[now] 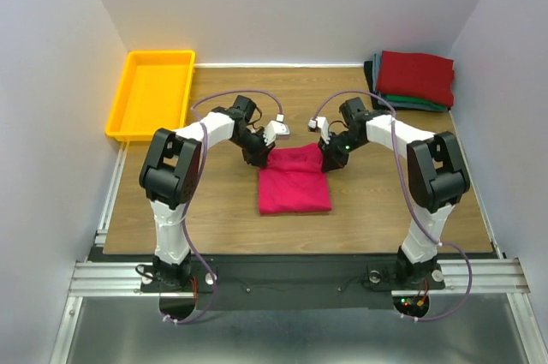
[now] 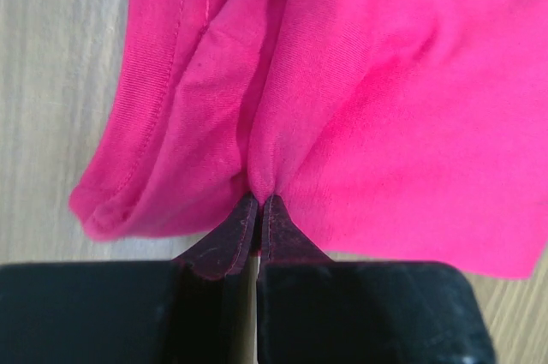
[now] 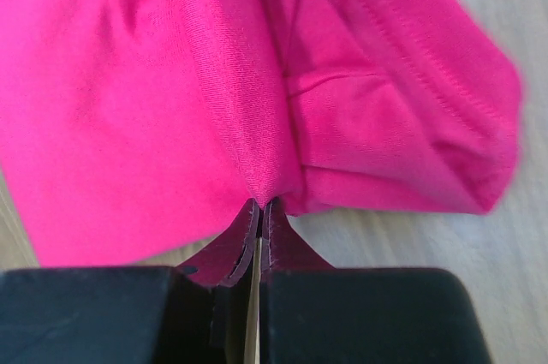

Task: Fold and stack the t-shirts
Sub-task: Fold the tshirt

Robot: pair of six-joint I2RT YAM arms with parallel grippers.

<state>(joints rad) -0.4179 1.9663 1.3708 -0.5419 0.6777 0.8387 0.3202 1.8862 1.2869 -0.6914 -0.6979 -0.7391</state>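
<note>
At the middle of the counter [image 1: 214,210]: crimson t-shirt [image 1: 294,186], already doubled into a rough rectangle, near part flat on the wood, far edge gathered into a tuck at both corners. Pinched there on each side: far-left corner in the left jaws, far-right corner in the right jaws, both sets closed tight on a small fold of cloth. Hems and stacked layers showing beside each pinch in the wrist views. Left arm [image 1: 205,131] and right arm [image 1: 390,131] reaching in from either side, wrists turned inward toward the shirt.

Further out, in the far right corner, stack of folded t-shirts [image 1: 415,77]: dark red on top, teal-green and dark grey edges beneath. In the far left corner, yellow tray [image 1: 116,116], well apart from the shirt.

Judged to be mid-fold: probably one more fold of the far edge toward the near edge, or else a lift for transfer to the stack; cannot tell which. Either way, calls for both pinches travelling together at equal height, keeping the layers from sliding apart, and letting go only once the cloth lies square.
</note>
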